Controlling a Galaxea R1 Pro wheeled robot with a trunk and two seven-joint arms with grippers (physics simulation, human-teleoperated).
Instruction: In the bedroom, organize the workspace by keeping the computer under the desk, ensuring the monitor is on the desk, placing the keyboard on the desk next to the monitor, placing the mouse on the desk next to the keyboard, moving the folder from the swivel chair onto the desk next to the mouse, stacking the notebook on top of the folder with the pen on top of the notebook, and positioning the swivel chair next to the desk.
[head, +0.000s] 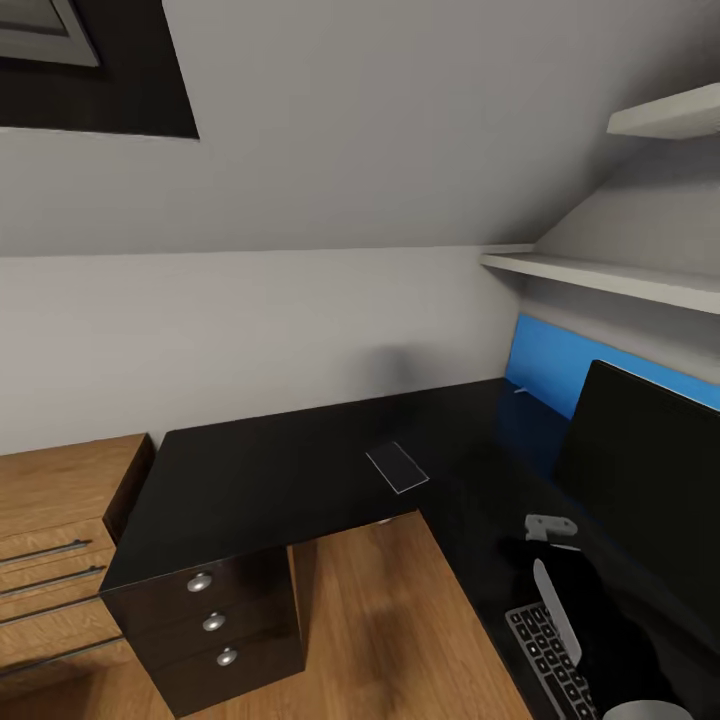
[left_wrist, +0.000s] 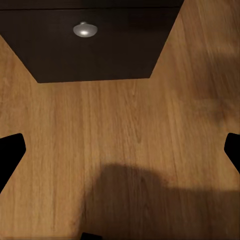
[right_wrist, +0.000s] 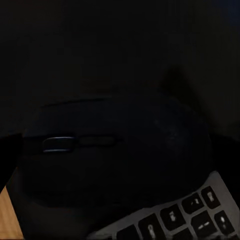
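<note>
The black L-shaped desk (head: 260, 490) fills the middle of the head view, its drawer unit (head: 215, 620) at the near left. The thin dark notebook (head: 397, 467) lies flat near the desk's inner corner. The wide black monitor (head: 640, 470) stands on the right wing, with the keyboard (head: 548, 660) in front of it. My right arm (head: 556, 600) reaches over the keyboard. My right gripper (right_wrist: 120, 150) holds the dark mouse (right_wrist: 115, 150) just above the keyboard (right_wrist: 185, 215). My left gripper (left_wrist: 120, 150) is open over the floor before a drawer knob (left_wrist: 85, 30). The folder, pen and swivel chair are out of view.
A light wooden dresser (head: 50, 520) stands against the desk's left end. A blue panel (head: 545, 365) runs along the wall behind the monitor. White shelves (head: 600, 275) hang above the right wing under the sloped wall. Plank floor (head: 390, 620) lies inside the desk's angle.
</note>
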